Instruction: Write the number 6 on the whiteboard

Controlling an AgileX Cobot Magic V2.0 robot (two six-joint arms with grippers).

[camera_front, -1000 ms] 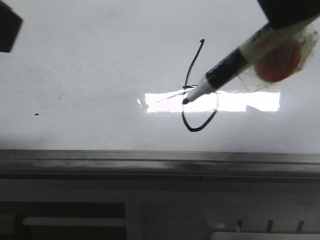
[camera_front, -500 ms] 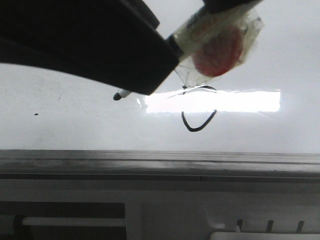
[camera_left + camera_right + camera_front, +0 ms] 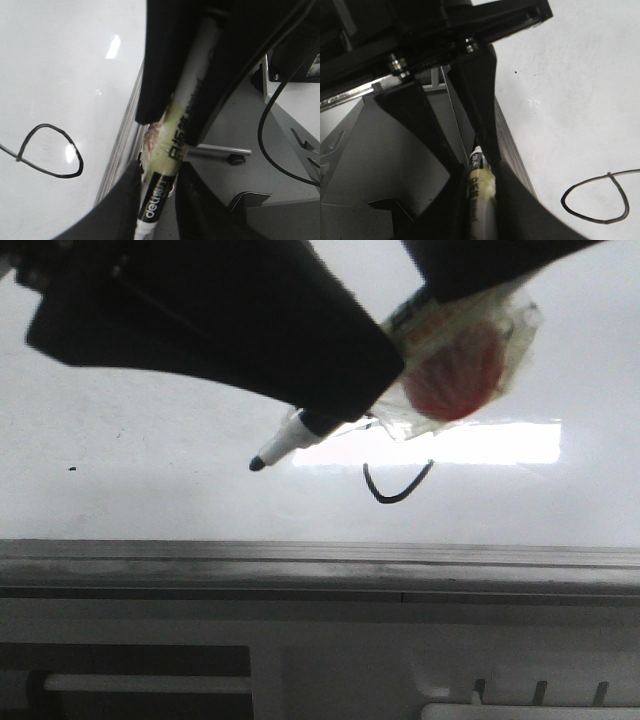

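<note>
The whiteboard lies flat under both arms. Only the lower loop of the number 6 shows in the front view; its top is hidden behind the marker's tape. The loop also shows in the wrist views. A black-and-white marker with a taped red patch points left, its tip well above the board. My left gripper is shut round the marker's middle. My right gripper is shut on the taped barrel. In the front view the left gripper covers the marker's middle.
A tiny black dot marks the board at the left. A bright glare strip lies across the 6. The grey frame edge runs along the near side. Beyond the board are a caster leg and cables.
The right gripper carried the marker off the 6 and to the left. The left gripper swept in from the upper left and closed round the marker. The tip has dipped a little.
</note>
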